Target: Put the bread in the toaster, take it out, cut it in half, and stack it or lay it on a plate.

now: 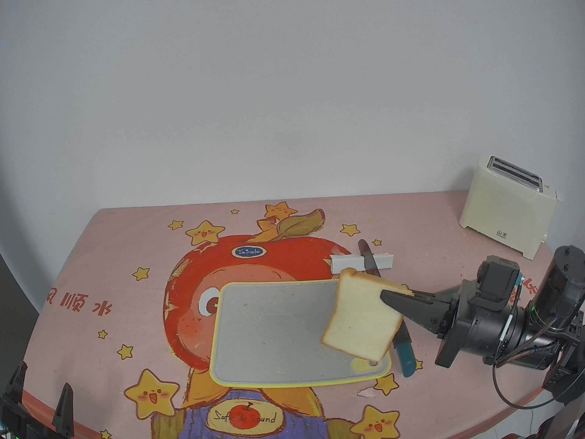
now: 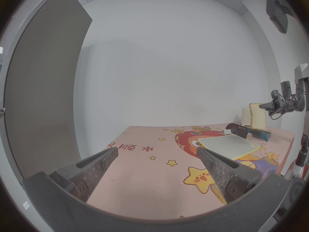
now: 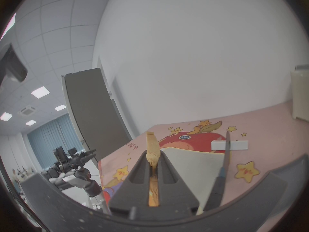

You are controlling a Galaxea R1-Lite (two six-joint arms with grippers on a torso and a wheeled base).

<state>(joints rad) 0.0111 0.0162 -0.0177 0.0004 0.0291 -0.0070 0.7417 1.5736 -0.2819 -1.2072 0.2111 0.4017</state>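
One bread slice (image 1: 362, 321) pinched in right gripper (image 1: 390, 296), tilted above right end of cutting board (image 1: 274, 330). Left gripper (image 2: 157, 150) spread wide, well left of it.

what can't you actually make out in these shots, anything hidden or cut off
knife: head view, its middle is hidden behind the bread.
toaster: head view, slot insides too dark to tell; right wrist view, cut off by the edge.
bread, lower part: right wrist view, hidden between the right gripper fingers.
left gripper: head view, cut off by the bottom edge.
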